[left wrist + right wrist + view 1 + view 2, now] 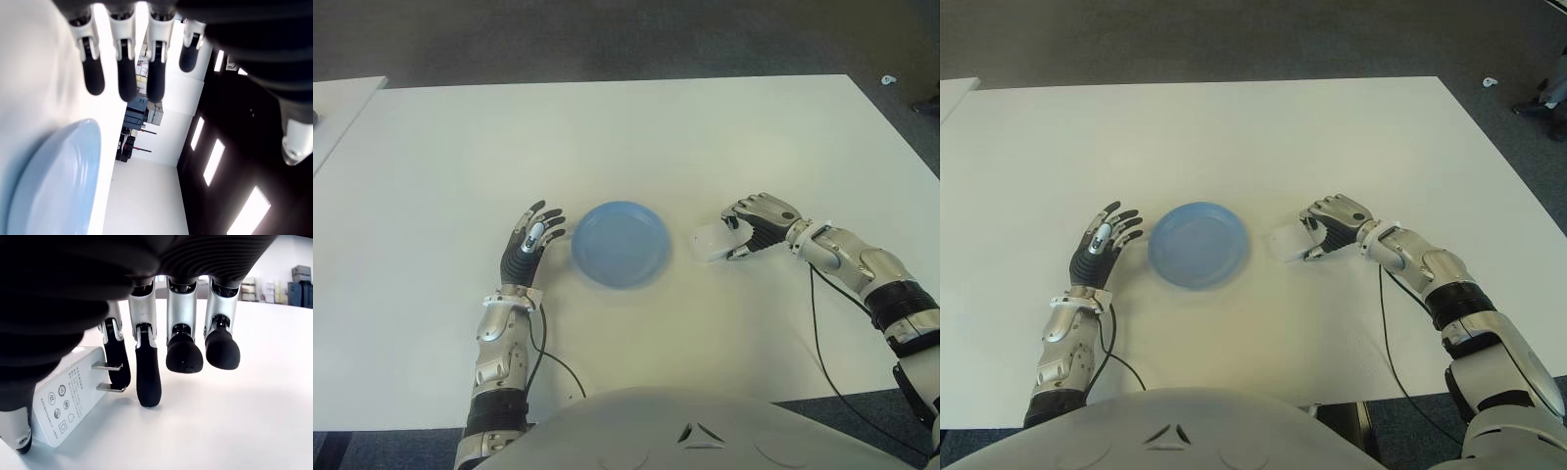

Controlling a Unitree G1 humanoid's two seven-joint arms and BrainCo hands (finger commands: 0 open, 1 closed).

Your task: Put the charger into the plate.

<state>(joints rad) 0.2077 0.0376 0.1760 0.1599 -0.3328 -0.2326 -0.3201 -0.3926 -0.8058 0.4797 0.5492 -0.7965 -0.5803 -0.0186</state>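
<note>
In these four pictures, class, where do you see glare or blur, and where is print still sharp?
Left wrist view: bright glare washes out the table, and the blue plate is soft. Right wrist view: the charger label and prongs are sharp under the right robot hand. Eye views: even light, faint shadows.

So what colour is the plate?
Light blue, plain, with no pattern. The plate shows best in the left eye view, between the two hands.
</note>
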